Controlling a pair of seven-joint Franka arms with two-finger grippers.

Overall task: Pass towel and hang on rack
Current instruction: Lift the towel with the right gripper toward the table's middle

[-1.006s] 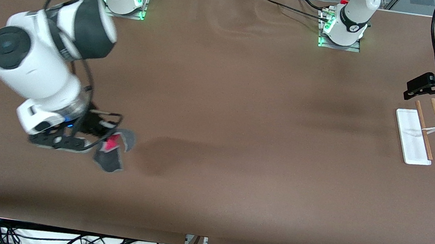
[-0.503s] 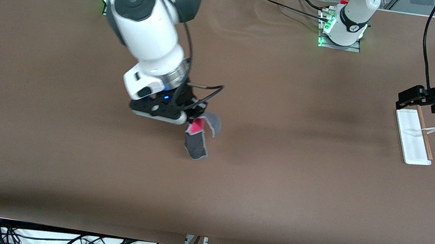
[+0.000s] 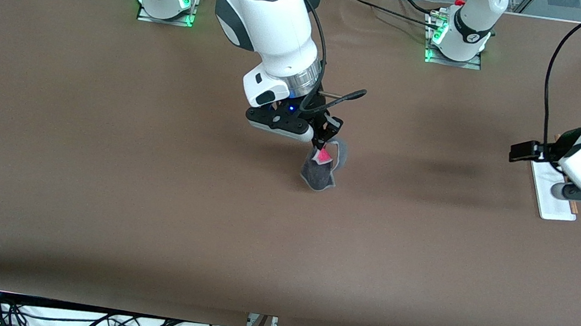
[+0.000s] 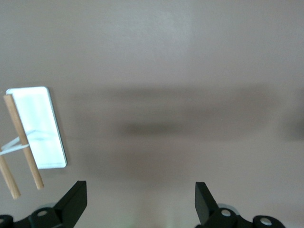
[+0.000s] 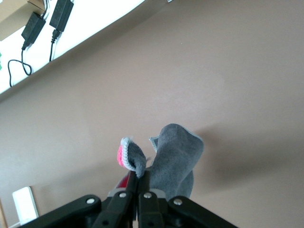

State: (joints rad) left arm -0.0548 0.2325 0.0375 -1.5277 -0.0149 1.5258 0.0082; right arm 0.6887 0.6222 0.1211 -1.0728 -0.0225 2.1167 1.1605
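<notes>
Table (image 3: 99, 189): brown, bare across the middle.
Right gripper (image 3: 320, 143): up in the air over the middle of the table, clenched on the towel, fingers (image 5: 137, 190) pressed together on a gathered fold.
Left gripper (image 4: 140, 202): over the rack at the left arm's end of the table, released, 2 fingers (image 4: 75, 202) spread wide, nothing between them.
Rack (image 3: 548, 186): white base flat on the table, 2 wooden rods (image 4: 23, 142) joined by a white crosspiece.
Towel (image 3: 319, 171): hangs from the right gripper, grey outside, pink showing at the pinch.

White arm shells w/ dark-grey joints, black claws, black cables, green-lit bases, blue wrist LED.
</notes>
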